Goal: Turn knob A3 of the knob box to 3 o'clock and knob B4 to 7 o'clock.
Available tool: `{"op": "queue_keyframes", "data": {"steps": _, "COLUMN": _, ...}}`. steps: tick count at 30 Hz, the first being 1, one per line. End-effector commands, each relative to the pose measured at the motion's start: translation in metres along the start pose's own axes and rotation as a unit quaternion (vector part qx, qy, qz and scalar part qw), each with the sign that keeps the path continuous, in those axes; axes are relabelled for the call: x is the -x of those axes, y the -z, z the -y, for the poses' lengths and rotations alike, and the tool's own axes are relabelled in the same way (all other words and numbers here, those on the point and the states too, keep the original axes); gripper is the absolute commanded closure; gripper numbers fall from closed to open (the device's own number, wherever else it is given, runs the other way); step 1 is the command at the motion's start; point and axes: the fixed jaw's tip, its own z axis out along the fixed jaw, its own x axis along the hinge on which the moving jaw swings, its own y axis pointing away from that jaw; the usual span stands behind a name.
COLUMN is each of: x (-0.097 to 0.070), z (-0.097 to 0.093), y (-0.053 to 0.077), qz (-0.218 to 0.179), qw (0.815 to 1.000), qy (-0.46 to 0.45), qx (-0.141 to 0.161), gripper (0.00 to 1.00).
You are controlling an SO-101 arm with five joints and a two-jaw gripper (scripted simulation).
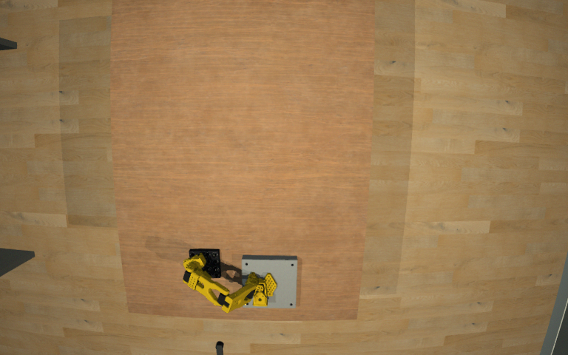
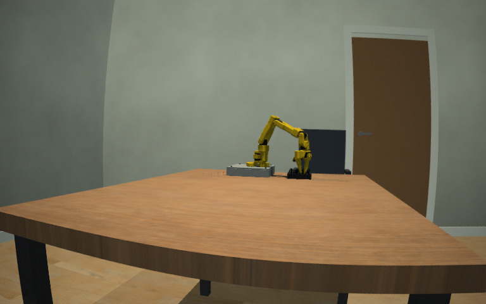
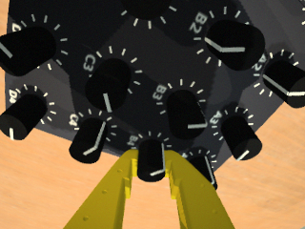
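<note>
The black knob box (image 1: 206,259) lies on the table just left of the arm's base; it also shows in the exterior view (image 2: 298,175). In the wrist view its white-lined knobs fill the frame. My gripper (image 3: 152,164) reaches down onto the box and is shut on knob B4 (image 3: 152,159), the knob at the near edge, with one yellow finger on each side. The knob's white line points to the right and slightly up in this view. Knob A3 (image 3: 240,137) stands free to the right, and knob B3 (image 3: 185,114) just beyond B4. In the overhead view the gripper (image 1: 196,263) covers the box's left part.
The arm stands on a grey base plate (image 1: 273,281) near the table's edge. A dark chair (image 2: 324,150) and a brown door (image 2: 390,118) are behind the table. Neighbouring knobs C4 (image 3: 90,140) and A4 (image 3: 204,166) stand close to the fingers.
</note>
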Motion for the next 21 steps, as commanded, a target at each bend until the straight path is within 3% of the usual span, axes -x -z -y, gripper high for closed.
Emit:
{"op": "queue_keyframes", "data": {"steps": 1, "x": 0.0032, "z": -0.0028, "y": -0.0030, "qz": 0.010, "qw": 0.999, "qy": 0.036, "qx": 0.009, "gripper": 0.99}}
{"op": "queue_keyframes", "data": {"steps": 21, "x": 0.0016, "z": -0.0025, "y": -0.0031, "qz": 0.011, "qw": 0.985, "qy": 0.175, "qx": 0.008, "gripper": 0.99}}
